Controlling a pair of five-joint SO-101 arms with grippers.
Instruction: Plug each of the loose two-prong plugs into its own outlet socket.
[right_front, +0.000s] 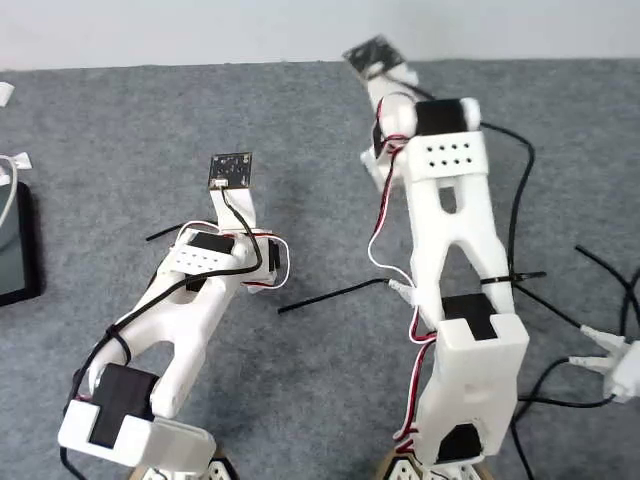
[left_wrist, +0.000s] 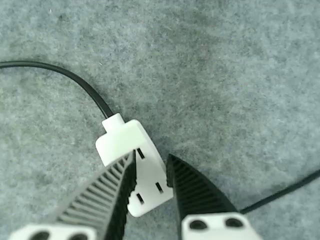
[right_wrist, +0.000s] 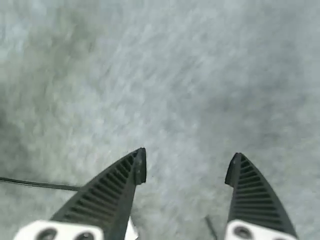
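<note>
Black-ribbed left gripper (left_wrist: 152, 156), jaws narrowly parted, hovered over the white plastic outlet block (left_wrist: 122, 137) and probably needed to spread wider before descending; the right gripper (right_wrist: 189, 154) gaped empty.

Rough grey felt-like mat (left_wrist: 240, 75); smooth, slightly glossy white plastic outlet socket (left_wrist: 125, 140).

My fingers (left_wrist: 107, 195) are black and ribbed. The socket (left_wrist: 125, 140) is white with dark slots, its cord (left_wrist: 30, 64) black. The table (left_wrist: 240, 75) is speckled grey. My arms (right_front: 460, 230) are white.
</note>
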